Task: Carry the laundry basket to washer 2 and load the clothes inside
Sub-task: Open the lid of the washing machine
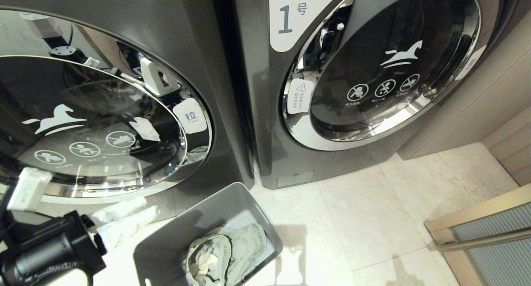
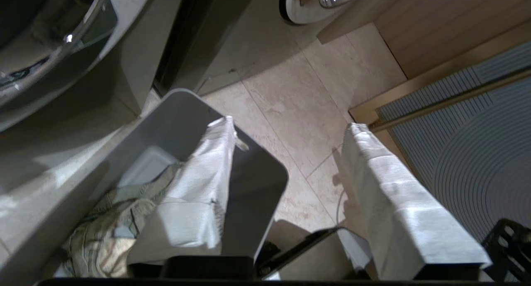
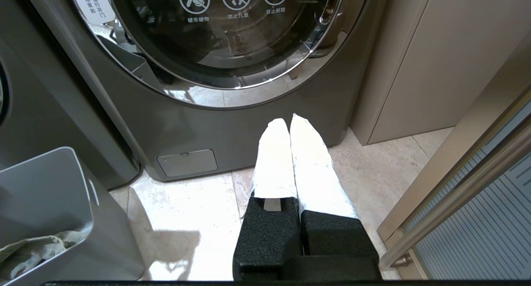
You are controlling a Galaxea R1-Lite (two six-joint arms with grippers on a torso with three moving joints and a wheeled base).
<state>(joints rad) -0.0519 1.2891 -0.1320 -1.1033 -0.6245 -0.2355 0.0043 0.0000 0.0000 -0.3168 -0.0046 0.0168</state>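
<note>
The grey laundry basket (image 1: pixel 178 232) stands on the floor before the left washer, whose number label is out of view. That machine, beside the one marked 1, reads as washer 2 (image 1: pixel 137 25); its round glass door (image 1: pixel 83 112) is shut. The clothes (image 1: pixel 226 253), a grey-green bundle, lie inside the basket. My left gripper (image 1: pixel 150 207) reaches in from the lower left and is open. In the left wrist view one finger (image 2: pixel 199 174) hangs over the basket's (image 2: pixel 174 120) inside above the clothes (image 2: pixel 108 219), the other over the floor. My right gripper (image 3: pixel 290 120) is shut, empty, above the tiles.
Washer 1 (image 1: pixel 373 70) stands to the right with its door shut. A beige cabinet side (image 1: pixel 477 112) flanks it. A sliding door with ribbed glass and a metal rail (image 1: pixel 489 236) closes the right side. Pale floor tiles (image 1: pixel 373 219) lie between it and the basket.
</note>
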